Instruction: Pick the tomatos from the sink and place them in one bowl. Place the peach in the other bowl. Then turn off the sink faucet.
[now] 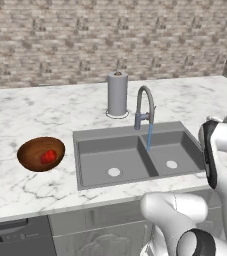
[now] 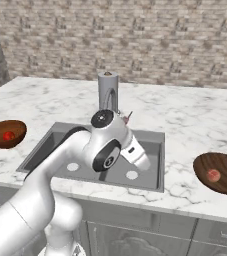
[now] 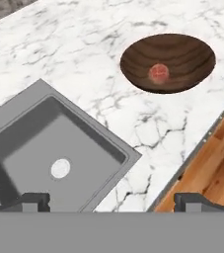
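A grey upright cylinder (image 1: 117, 94) stood on the white marble counter (image 1: 30, 117), just behind the basin and left of the tap, with a small brown knob at its top. A brick wall (image 1: 100, 40) ran behind the counter. Below the counter edge were grey cabinet fronts (image 2: 150, 237) and a dark appliance panel (image 1: 17, 240). A wooden floor (image 3: 217, 168) lay beyond the counter edge.

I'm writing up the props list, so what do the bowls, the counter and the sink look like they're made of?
Bowls: apparently wood, reddish-brown with ring-like grain, slight sheen. Counter: looks like polished white marble, by the grey veining. Sink: probably brushed metal, flat matte grey, though the render leaves that open.
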Controlling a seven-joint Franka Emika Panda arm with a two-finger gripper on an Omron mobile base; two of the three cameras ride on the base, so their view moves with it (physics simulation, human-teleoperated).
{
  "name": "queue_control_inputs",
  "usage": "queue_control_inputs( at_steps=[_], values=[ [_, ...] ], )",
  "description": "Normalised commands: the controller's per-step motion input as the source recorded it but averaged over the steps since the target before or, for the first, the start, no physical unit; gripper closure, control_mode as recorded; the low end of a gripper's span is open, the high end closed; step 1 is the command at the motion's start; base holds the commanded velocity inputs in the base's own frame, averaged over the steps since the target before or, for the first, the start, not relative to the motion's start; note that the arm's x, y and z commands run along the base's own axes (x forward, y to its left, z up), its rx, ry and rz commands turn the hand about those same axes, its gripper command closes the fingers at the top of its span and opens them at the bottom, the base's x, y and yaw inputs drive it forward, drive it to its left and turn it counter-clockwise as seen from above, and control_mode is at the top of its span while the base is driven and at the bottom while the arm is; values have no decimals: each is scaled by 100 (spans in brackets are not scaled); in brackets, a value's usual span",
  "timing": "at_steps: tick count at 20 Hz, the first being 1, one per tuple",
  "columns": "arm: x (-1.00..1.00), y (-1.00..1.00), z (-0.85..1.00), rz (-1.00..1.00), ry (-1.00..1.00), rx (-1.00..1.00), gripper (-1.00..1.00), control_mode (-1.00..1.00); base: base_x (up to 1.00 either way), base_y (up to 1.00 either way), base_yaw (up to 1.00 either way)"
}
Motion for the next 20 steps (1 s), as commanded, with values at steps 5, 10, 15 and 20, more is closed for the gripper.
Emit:
queue_control_inputs(
  at_steps=[5, 10, 15, 20],
  values=[
    [26, 11, 10, 53, 15, -2, -100, -100, 0, 0, 0],
    [26, 41, 20, 62, 7, -10, -100, -100, 0, 0, 0],
    [20, 18, 0, 70, -4, -8, -100, -100, 0, 0, 0],
    [28, 0, 0, 73, -20, -3, -100, -100, 0, 0, 0]
  ],
)
